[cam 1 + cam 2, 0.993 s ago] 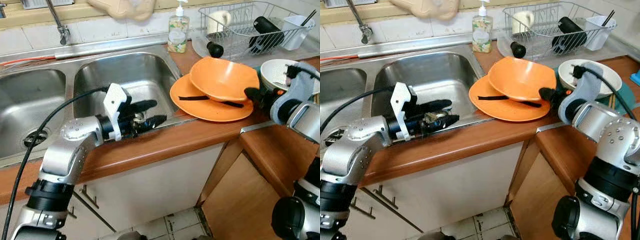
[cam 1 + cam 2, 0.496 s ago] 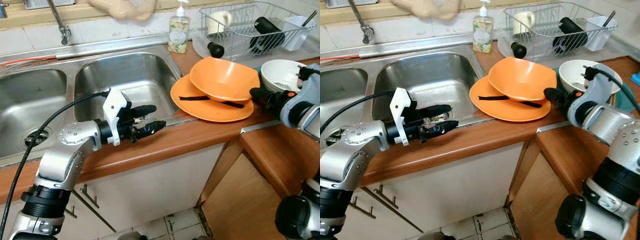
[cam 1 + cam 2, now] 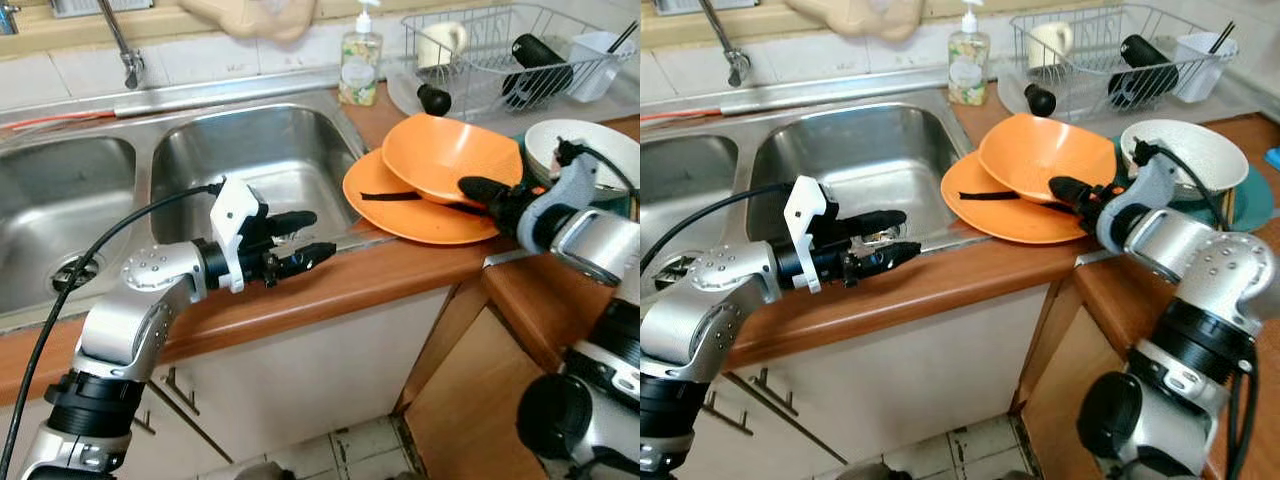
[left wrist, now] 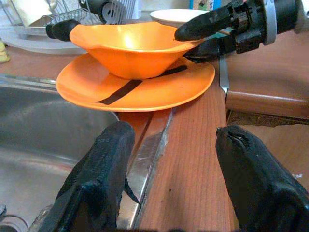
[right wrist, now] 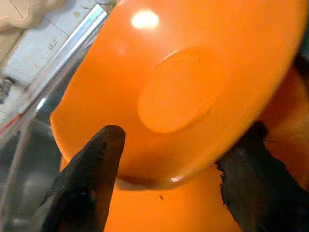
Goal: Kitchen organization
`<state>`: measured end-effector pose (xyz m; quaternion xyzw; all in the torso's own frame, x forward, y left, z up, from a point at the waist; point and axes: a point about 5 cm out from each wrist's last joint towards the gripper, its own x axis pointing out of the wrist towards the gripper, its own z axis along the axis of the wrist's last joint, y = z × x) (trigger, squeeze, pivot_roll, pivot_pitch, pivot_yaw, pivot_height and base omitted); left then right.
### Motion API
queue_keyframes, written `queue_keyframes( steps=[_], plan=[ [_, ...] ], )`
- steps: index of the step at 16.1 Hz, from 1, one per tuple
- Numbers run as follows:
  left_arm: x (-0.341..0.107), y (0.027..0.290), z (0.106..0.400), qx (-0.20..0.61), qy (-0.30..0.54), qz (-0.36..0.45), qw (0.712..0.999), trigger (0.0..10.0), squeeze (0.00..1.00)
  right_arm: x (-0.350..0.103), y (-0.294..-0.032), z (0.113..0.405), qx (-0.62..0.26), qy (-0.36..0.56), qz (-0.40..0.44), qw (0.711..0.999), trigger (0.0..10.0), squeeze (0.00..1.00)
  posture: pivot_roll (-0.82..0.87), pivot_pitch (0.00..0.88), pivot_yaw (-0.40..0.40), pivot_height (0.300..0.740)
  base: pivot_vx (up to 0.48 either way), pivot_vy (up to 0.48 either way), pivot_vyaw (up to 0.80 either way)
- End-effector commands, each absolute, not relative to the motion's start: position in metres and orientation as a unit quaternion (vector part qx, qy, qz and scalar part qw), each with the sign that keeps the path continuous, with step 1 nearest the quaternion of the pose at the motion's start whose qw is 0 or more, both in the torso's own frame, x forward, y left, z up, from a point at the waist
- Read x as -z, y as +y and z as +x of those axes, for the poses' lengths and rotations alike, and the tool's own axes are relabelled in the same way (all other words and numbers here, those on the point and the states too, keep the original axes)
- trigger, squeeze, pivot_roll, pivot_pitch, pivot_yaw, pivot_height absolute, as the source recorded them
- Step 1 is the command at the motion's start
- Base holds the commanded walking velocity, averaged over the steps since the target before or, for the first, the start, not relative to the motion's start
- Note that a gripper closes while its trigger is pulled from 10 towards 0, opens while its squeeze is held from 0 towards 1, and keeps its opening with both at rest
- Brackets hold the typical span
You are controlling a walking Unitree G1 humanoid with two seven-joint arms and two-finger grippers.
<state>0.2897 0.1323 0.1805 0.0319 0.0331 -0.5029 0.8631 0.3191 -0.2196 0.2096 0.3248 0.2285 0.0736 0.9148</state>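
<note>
So I'm parked at the kitchen counter (image 3: pixel 330 285), the wooden one with the double steel sink (image 3: pixel 250 160) set into it. My right gripper (image 5: pixel 164 169) is up against the orange bowl (image 3: pixel 450 160), fingers spread apart with the near rim of the bowl sitting between them: one finger goes over the inside of the bowl, the other is down under its rim, above the plate. I can't really tell if either finger is actually touching the bowl yet. The bowl itself sits tilted on top of an orange plate (image 3: pixel 400 205) that has a dark strip lying across it, and the plate's edge hangs a little over the sink rim. My left gripper (image 4: pixel 171 159) is hovering over the front lip of the sink where steel meets wood, fingers wide apart, holding nothing, pointed toward the plate and bowl. Behind the orange stuff there's a soap bottle (image 3: pixel 359 65) against the tiled wall, a wire dish rack (image 3: pixel 500 55) with a mug, a white container and something black in it. A white bowl (image 3: pixel 585 150) sits just beside my right wrist on something teal. The faucet (image 3: pixel 122 45) hangs over the divider between the two basins.
</note>
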Motion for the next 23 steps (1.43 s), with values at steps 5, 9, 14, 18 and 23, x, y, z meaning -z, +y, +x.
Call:
queue_keyframes(
  steps=[5, 9, 14, 18, 23],
  plan=[
    [-0.184, 0.131, 0.288, 0.503, 0.03, 0.039, 0.863, 10.0, 0.0, -0.216, -0.215, 0.325, -0.081, 0.216, 0.346, 0.909, 0.0, 0.0, -0.05, 0.0, 0.04, 0.74, 0.0, 0.0, 0.0],
    [-0.183, 0.13, 0.288, 0.504, 0.03, 0.04, 0.862, 10.0, 0.0, -0.215, -0.21, 0.325, -0.083, 0.219, 0.342, 0.91, 0.0, 0.0, -0.05, 0.0, 0.039, 0.74, 0.0, 0.0, 0.0],
    [-0.183, 0.129, 0.287, 0.504, 0.029, 0.04, 0.862, 10.0, 0.0, -0.218, -0.21, 0.325, -0.083, 0.215, 0.336, 0.913, 0.0, 0.0, -0.05, 0.0, 0.035, 0.74, 0.0, 0.0, 0.0],
    [-0.184, 0.129, 0.288, 0.497, 0.02, 0.04, 0.866, 10.0, 0.0, -0.225, -0.209, 0.327, -0.091, 0.186, 0.318, 0.925, 0.0, 0.0, -0.05, 0.0, 0.032, 0.74, 0.0, 0.0, 0.0],
    [-0.199, 0.132, 0.306, 0.44, -0.013, -0.016, 0.898, 10.0, 0.0, -0.24, -0.206, 0.327, -0.132, 0.13, 0.309, 0.933, 0.0, 0.0, -0.05, 0.0, 0.033, 0.74, 0.0, 0.0, 0.0]
  ],
)
